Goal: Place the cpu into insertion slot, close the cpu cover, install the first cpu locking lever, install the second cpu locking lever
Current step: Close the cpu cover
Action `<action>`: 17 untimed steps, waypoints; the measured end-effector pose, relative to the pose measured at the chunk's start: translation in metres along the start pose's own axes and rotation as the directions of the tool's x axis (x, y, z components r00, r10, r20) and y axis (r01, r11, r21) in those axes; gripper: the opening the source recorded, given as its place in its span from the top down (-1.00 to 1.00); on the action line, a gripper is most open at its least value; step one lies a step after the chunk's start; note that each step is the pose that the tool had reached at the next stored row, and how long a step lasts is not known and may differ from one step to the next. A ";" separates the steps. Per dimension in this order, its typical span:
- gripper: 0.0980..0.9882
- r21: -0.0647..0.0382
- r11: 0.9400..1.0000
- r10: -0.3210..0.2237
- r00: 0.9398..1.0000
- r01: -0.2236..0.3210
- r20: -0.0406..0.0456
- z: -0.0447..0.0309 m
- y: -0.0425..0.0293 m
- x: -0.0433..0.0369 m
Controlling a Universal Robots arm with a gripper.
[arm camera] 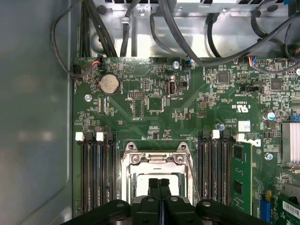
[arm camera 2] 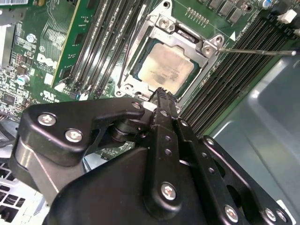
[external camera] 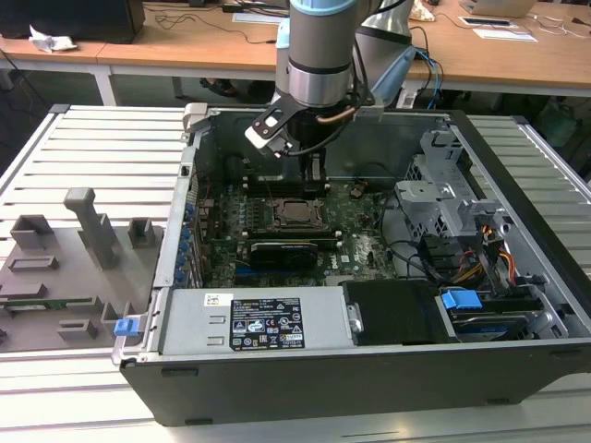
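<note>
- cpu (arm camera 2: 164,63): seated in the insertion slot (arm camera 2: 135,74), with the cpu cover (arm camera 2: 185,37) lying flat around it.
- locking lever (arm camera 2: 255,51): thin rod (apparently unlatched) jutting out beside the socket.
- gripper (arm camera: 159,183): fingers pressed together, empty, just over the socket's edge.
- Step, as judged: first lever, which needs pushing down under its catch.

Silver-grey square cpu (arm camera 2: 166,68) seated flat in the metal-rimmed insertion slot (arm camera 2: 209,47). Thin metal cpu cover (arm camera 2: 140,50) lowered over it, framing its face. One thin locking lever (arm camera 2: 258,51) sticking out sideways from a corner.
</note>
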State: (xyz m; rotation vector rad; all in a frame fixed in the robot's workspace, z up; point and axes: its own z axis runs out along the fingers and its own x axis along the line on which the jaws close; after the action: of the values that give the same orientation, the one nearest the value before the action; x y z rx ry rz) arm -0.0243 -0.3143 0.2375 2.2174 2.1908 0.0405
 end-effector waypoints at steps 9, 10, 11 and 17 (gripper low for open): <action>0.98 0.000 1.000 0.000 1.000 0.000 0.000 0.0003 -0.0094 -0.0001; 0.98 0.000 1.000 0.000 1.000 0.000 0.000 0.0004 -0.0097 -0.0001; 0.98 0.000 1.000 0.000 1.000 0.000 0.000 0.0005 -0.0101 -0.0001; 0.98 0.000 1.000 0.000 1.000 0.000 0.000 0.0007 -0.0138 -0.0001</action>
State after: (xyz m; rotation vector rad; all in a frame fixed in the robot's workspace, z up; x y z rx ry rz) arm -0.0381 -0.3141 0.2363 2.2174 2.1908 0.0407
